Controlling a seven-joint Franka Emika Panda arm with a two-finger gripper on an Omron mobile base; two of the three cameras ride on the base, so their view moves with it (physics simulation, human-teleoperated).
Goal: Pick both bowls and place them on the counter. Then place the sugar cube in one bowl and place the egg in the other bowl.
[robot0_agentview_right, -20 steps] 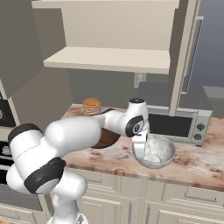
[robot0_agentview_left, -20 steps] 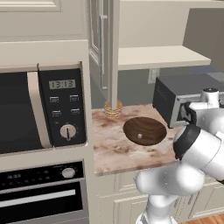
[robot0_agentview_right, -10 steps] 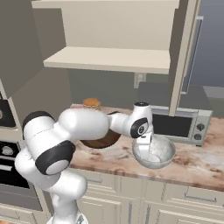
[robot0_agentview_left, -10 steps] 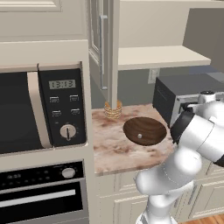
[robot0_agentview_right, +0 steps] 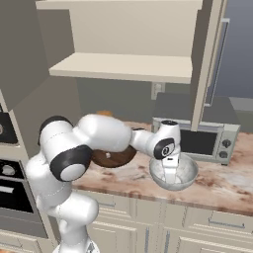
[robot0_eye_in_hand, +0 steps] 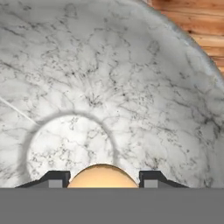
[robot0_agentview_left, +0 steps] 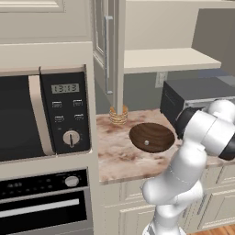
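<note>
Right base view takes in the counter [robot0_agentview_right: 225, 185], the marbled slab over cream cabinets, with a toaster oven [robot0_agentview_right: 200, 138] at the back and a plain cream shelf [robot0_agentview_right: 123, 66] above. Both bowls already stand on that slab, so the first half of the job looks done. The wooden bowl [robot0_agentview_left: 152, 137] sits toward the microwave [robot0_agentview_left: 43, 114] side, near a stack of tan rings [robot0_agentview_left: 118, 115] by the wall, and a tiny pale speck [robot0_agentview_left: 146, 142] lies on its floor; I judge that to be the sugar cube, though it is too small to be sure. The grey stone bowl [robot0_agentview_right: 174, 172] stands near the front edge of the counter, just before the toaster oven, well apart from the wooden one. The gripper [robot0_agentview_right: 169, 173] points straight down into the stone bowl. In the hand view the egg [robot0_eye_in_hand: 102, 176] sits between the two dark fingertips [robot0_eye_in_hand: 52, 179], which press close against its sides, so the jaws are grasping the egg, with the bowl's round floor right beneath it. What seems left is only the last small step: letting the egg go onto the bowl's floor and lifting the hand clear without tipping the bowl.
</note>
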